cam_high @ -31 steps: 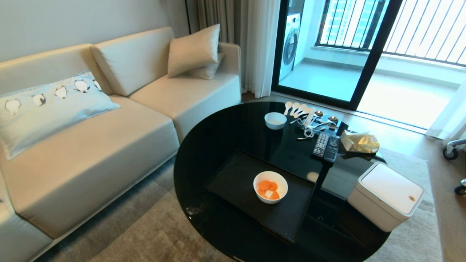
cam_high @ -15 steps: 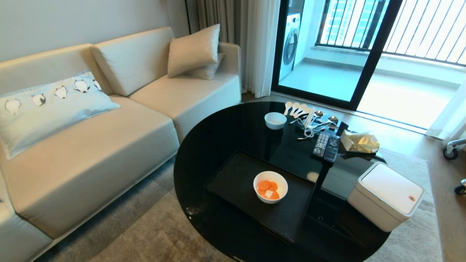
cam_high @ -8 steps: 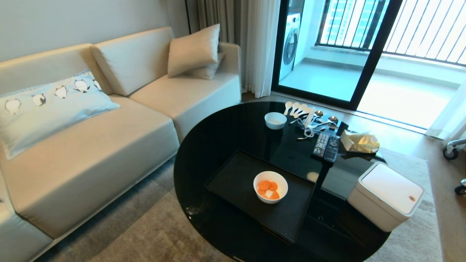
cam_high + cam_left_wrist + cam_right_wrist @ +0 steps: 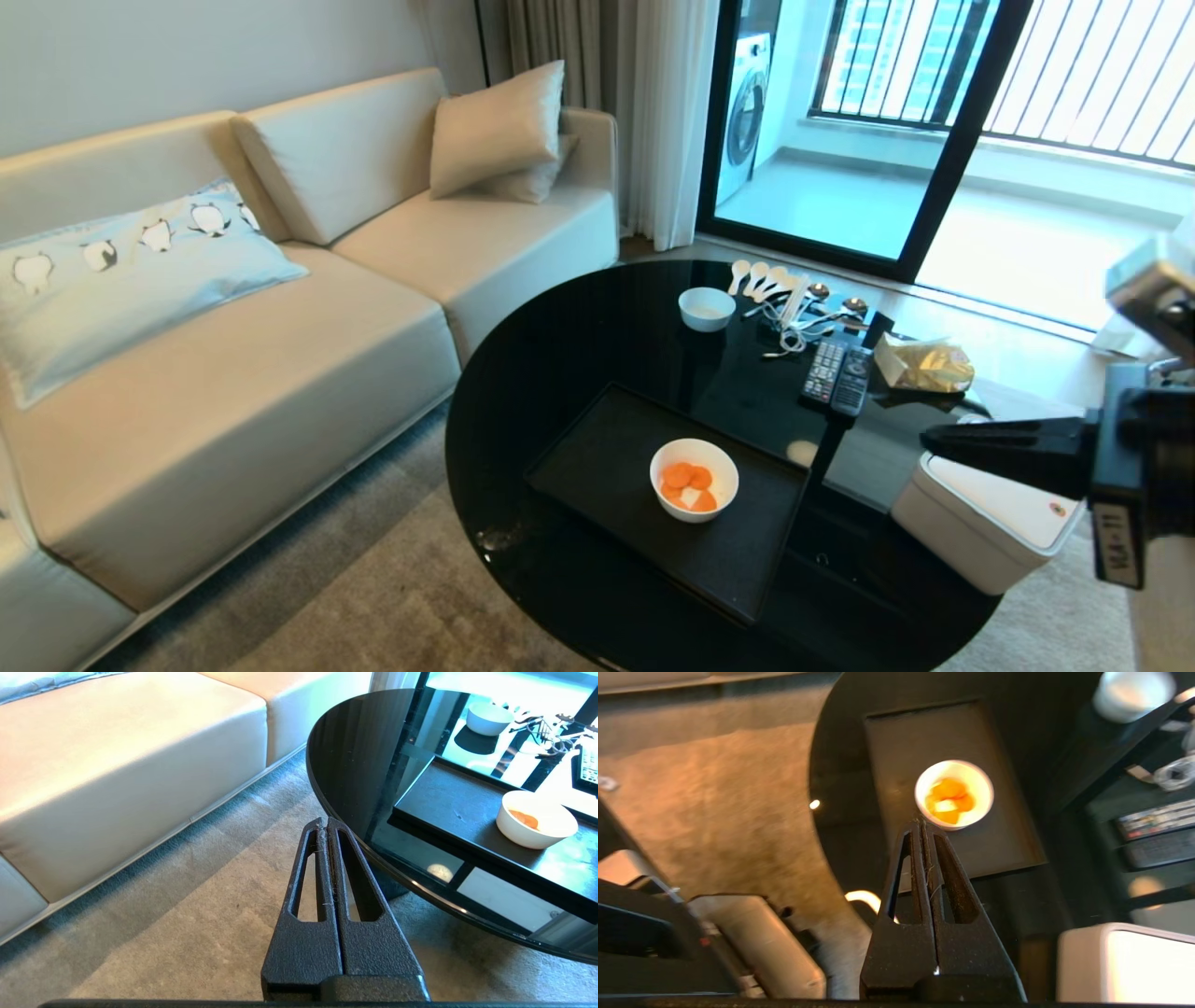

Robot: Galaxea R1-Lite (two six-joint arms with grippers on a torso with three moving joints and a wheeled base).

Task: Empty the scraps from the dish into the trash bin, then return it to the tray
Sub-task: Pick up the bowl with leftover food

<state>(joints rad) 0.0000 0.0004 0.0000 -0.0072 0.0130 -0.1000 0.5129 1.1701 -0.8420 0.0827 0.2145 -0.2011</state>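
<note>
right gripper [image 4: 934,439], label writing unreadable

- The plain white deep-sided bowl [image 4: 694,480] stands alone on the flat matte black rectangular tray [image 4: 597,457]; bare tray surface surrounds it on all sides.
- The white boxy rounded-corner container [image 4: 980,523] sits at the table's right edge, well apart from the bowl.
- The two dark remote controls [image 4: 836,377] and crumpled gold wrapper [image 4: 924,366] lie beyond the tray.
</note>
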